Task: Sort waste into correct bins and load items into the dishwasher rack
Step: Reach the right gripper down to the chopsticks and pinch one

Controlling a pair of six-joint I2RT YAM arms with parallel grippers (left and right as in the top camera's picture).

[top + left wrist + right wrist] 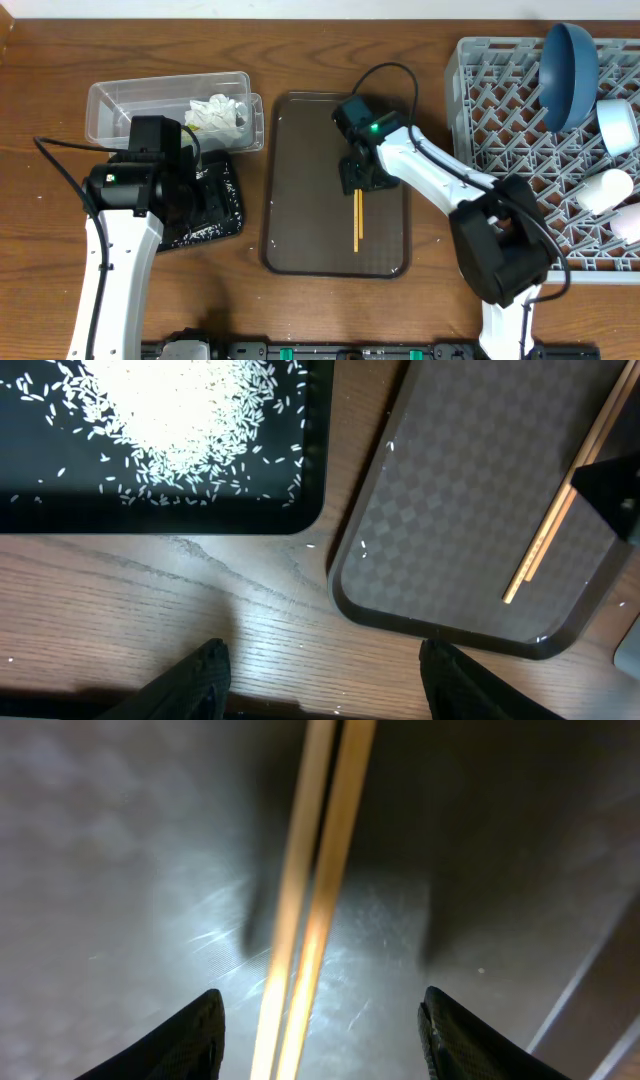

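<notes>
Dishwasher rack point(500, 125), the grey lattice crate at the right of the bench point(60, 300), is largely loaded: the large dark-blue bowl point(568, 62) stands on edge at its far side, with the small light-blue bowl point(618, 125) and two white cups point(603, 190) point(632, 222) along its right side. The brown serving tray point(310, 200) lies mid-bench, bare apart from the chopsticks. The clear plastic tub point(120, 105) at far left holds the crumpled white napkins point(218, 115). Just in front of it, the black tray point(225, 205) holds a heap of loose rice grains point(190, 410). The yellow-green wrapper cannot be made out. The left end effector point(330, 680) hangs over bare bench between black tray and serving tray, its fingers spread wide and holding nothing. The right end effector point(320, 1020) is down over the upper end of the yellowish chopsticks point(357, 218), which lie side by side on the serving tray. Its fingers are parted to either side of the pair and are not closed on it. A few white specks point(362, 550) on the serving tray and bench appear to be stray grains. Assessment: waste sorting looks essentially complete. The outstanding step is to grip the chopsticks and carry them to the rack, so the task is judged close to finished.
</notes>
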